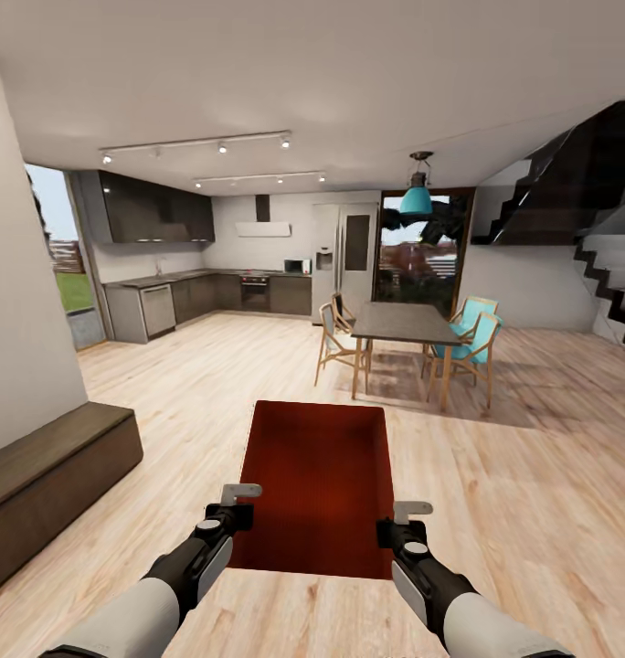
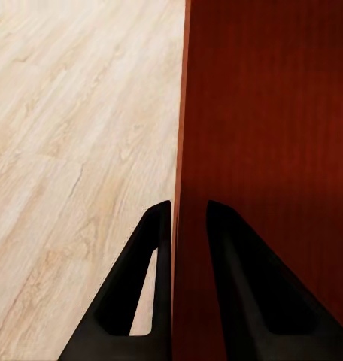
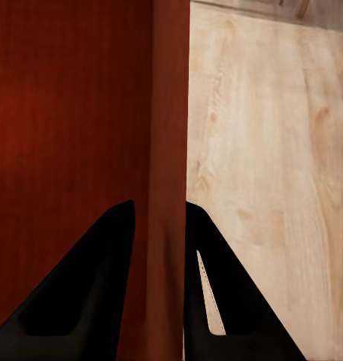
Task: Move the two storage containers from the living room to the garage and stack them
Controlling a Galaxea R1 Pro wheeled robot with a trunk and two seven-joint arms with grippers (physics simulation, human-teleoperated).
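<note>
While it hangs above the light wood-plank floor (image 1: 212,402), the orange-red storage container (image 1: 317,475) is carried between both arms, open top up, its long sides running away from the robot. Only one bin can be made out from the head view (whether a second sits nested inside it cannot be told). The left gripper (image 1: 238,514) straddles the container's left wall near the closer end; in the left wrist view the left gripper (image 2: 188,226) has one dark finger on the outside and one inside, the thin red wall (image 2: 180,150) between them, against the outer finger and with a gap to the inner one, so those jaws are not closed tight on the container. The right gripper (image 1: 395,523) does likewise on the right wall, and the right wrist view shows the right gripper (image 3: 160,218) straddling that wall (image 3: 170,113) with a finger on each side, the inner one standing off it.

Around this, a long dark low cabinet (image 1: 47,484) lies at the left beside a white wall. Farther ahead stands a dining table (image 1: 399,324) with wooden chairs, two of them with turquoise seats (image 1: 472,334), under a teal pendant lamp (image 1: 417,196). A dark kitchen (image 1: 203,292) with a steel fridge (image 1: 344,256) lines the far wall, and a dark staircase (image 1: 577,201) climbs at the right
</note>
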